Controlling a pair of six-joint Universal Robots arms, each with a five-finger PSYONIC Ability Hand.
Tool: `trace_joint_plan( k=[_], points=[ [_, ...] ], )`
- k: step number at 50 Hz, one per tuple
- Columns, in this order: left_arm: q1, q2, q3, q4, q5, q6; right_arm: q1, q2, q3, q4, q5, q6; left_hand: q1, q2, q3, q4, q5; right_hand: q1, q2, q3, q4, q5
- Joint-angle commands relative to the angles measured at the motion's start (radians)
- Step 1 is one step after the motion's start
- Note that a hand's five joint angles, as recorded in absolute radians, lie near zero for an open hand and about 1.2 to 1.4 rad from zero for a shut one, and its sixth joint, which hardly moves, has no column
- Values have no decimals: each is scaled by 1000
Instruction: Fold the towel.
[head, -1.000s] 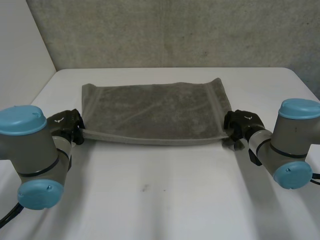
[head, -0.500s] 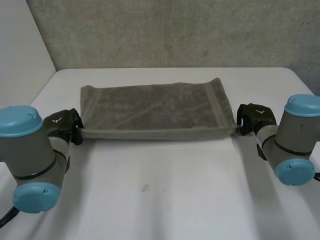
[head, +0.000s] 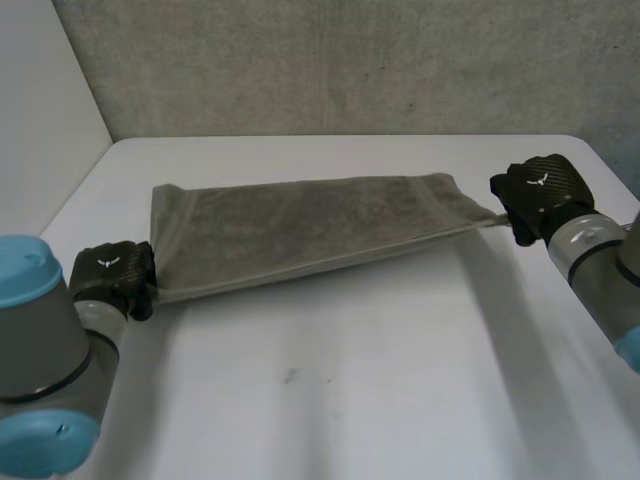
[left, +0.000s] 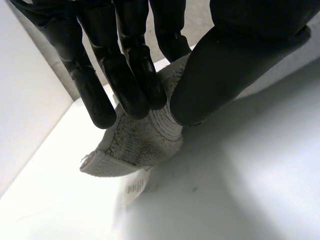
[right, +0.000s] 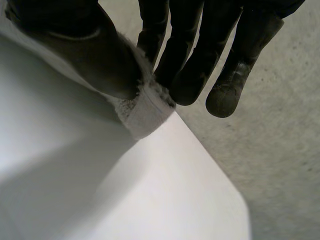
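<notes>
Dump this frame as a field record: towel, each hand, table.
left hand: shut, fingers and thumb pinching the towel's near left corner
right hand: shut, pinching the towel's right corner, farther back than the left hand
grey towel: pulled out between both hands, its held edge running slantwise across the table
care label: white, hanging from the corner at the left hand
white table: shadow under the towel's right end
</notes>
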Motion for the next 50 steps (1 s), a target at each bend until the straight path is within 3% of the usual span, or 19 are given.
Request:
trace_joint_plan(
  k=[1,9,18,31,36,43,50],
  points=[
    [-28,228,-103,-38,-2,117,-33,-196,98,38,7,-154,191,178,179,177,188,53,58,59,54,60],
    [-34,501,-94,-122,21,120,-86,-433,123,105,-27,-155,191,178,179,177,188,53,58,59,54,60],
    [-14,508,-105,-132,107,117,-107,-400,132,205,-110,-152,191,178,179,177,188,53,58,59,54,60],
    [-14,123,10,-64,118,117,-92,-33,6,201,-100,-135,191,178,179,177,188,53,58,59,54,60],
    [-17,-91,172,-49,116,121,-90,92,-90,181,-100,-74,191,178,179,177,188,53,58,59,54,60],
    [-19,-274,361,-47,118,123,-76,249,-235,132,-99,-5,191,178,179,177,188,53,58,59,54,60],
    [-20,-423,550,-49,118,123,-40,415,-420,90,-30,-3,191,178,179,177,188,53,58,59,54,60]
  ],
)
